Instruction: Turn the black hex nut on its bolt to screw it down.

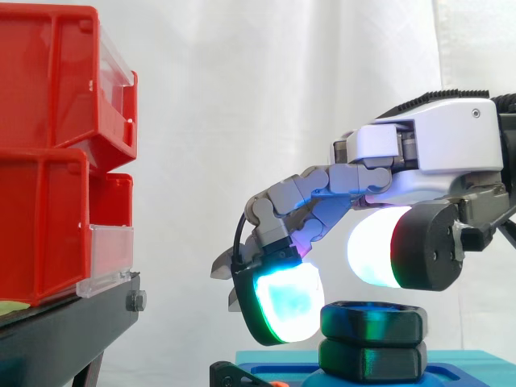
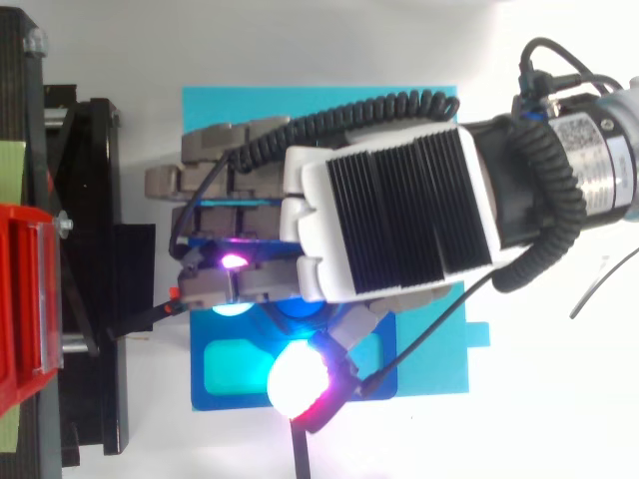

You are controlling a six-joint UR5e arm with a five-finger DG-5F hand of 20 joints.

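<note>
Fingers curl downward on the white-and-grey robot hand (image 1: 427, 145), which enters the side view from the 3 o'clock edge and is partly open without grasping anything. The black hex nut (image 1: 371, 321) sits low in that view, at about 5 o'clock from the centre, stacked on a second black hex-shaped piece (image 1: 371, 360) that rises from a flat turquoise base plate (image 1: 468, 367). A thick white-glowing pad with a red edge (image 1: 375, 246) hangs at the nut's 12 o'clock, with a strip of white curtain (image 1: 242, 97) showing between them. A cyan-glowing fingertip pad (image 1: 286, 302) reaches down to the nut's height at its 9 o'clock edge; whether it touches the nut cannot be told. Well apart at 9 o'clock, stacked red plastic bins (image 1: 40, 81) rest on a black metal stand (image 1: 64, 330). In the top view the robot hand (image 2: 399, 210) covers the nut, the base plate (image 2: 429, 120) lies on the white worktop (image 2: 559, 399), and the stand (image 2: 90, 299) runs along the 9 o'clock side.
</note>
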